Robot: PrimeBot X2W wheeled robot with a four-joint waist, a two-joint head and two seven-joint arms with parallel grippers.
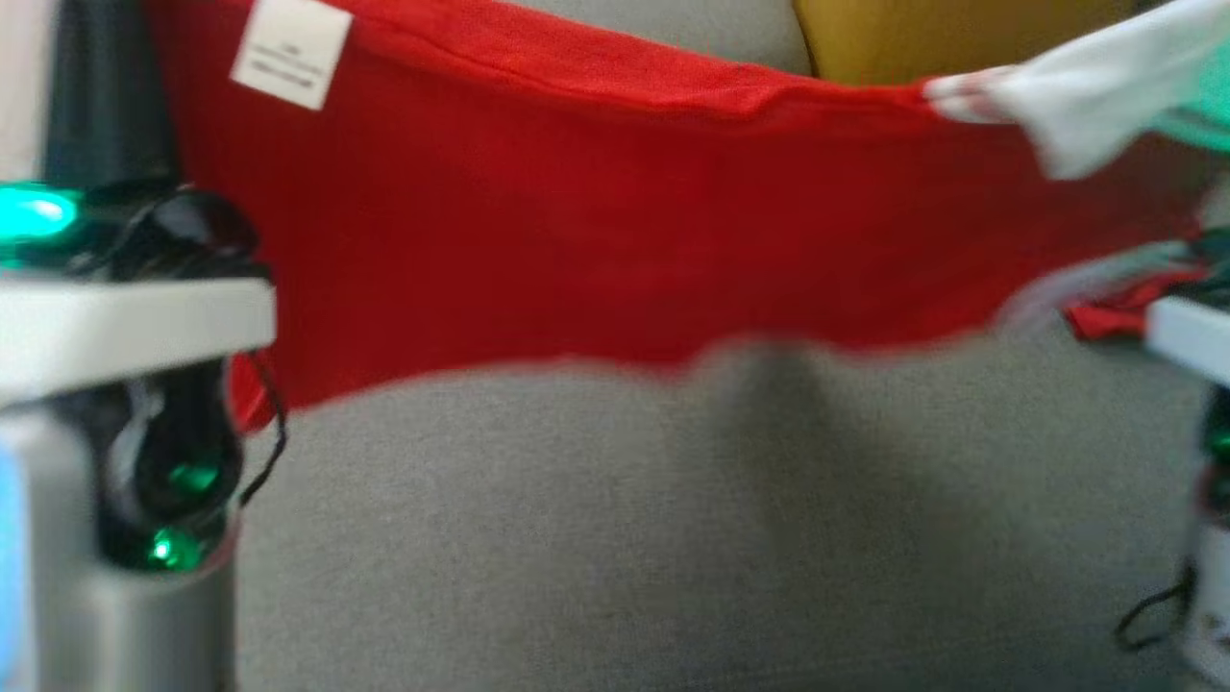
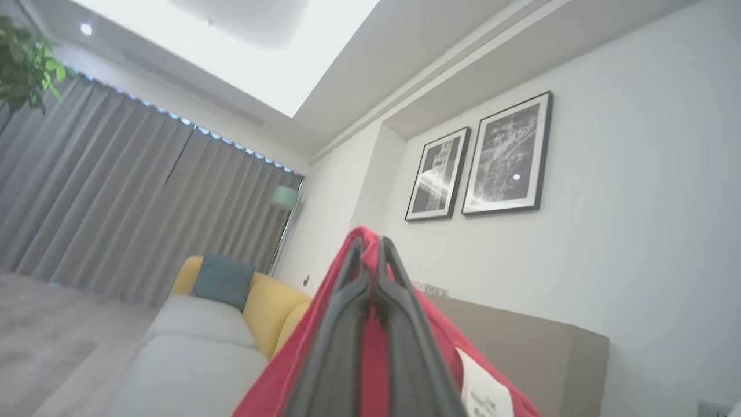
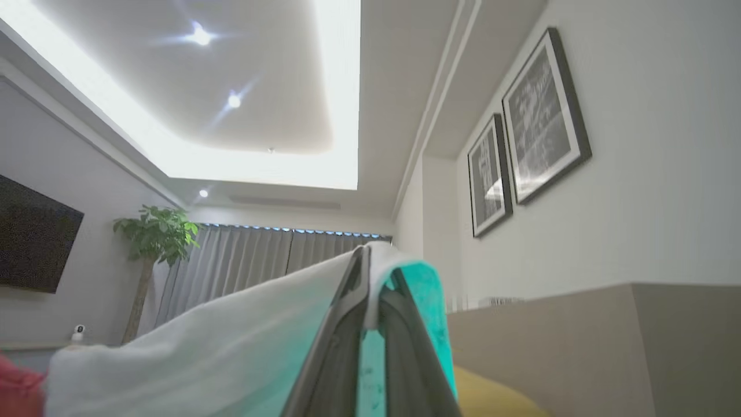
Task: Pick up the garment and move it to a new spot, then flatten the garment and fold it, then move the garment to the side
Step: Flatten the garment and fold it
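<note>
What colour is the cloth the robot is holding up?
The garment is mostly red, clearest in the head view.

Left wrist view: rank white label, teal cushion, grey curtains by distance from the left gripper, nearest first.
1. The white label, on the red garment pinched in the left gripper, low right.
2. The teal cushion, on the yellow sofa, left.
3. The grey curtains, beyond the sofa, far left.

Head down, close on garment [image 1: 615, 240], wrists upward
</note>
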